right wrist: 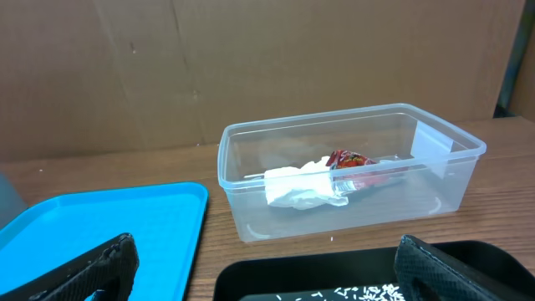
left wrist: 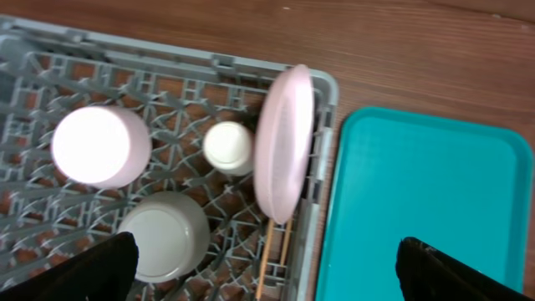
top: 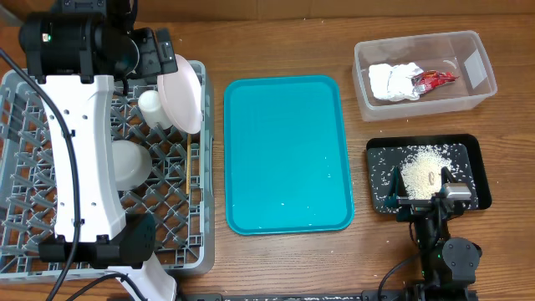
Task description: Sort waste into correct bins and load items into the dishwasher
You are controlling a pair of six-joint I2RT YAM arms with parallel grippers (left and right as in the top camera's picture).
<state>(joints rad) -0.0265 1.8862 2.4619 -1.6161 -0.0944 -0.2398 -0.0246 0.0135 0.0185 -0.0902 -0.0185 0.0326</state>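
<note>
The rice crumbs lie heaped in the black tray, and the napkin and red wrapper lie touching in the clear tub just behind it. Across the table, the grey rack holds the pink saucer on edge against its right wall, with the small cup beside it, the bowl upturned nearby, and the chopsticks lying through the lattice below the saucer.

Both hands are spread wide and carry nothing. The left gripper hangs above the rack's right side, and the right gripper sits low at the black tray's near edge, facing the tub.

The sorting looks all but done. What remains is a check of the teal tray, where a few pale specks may be leftover crumbs, though they are too small to be sure. Pinching them would be fiddly; tipping the tray toward the black tray seems the better way.

On leaving, the left arm should lift straight up, since the saucer stands close and could tip. The right has free table toward its own side, while the tub wall ahead is what to avoid.
</note>
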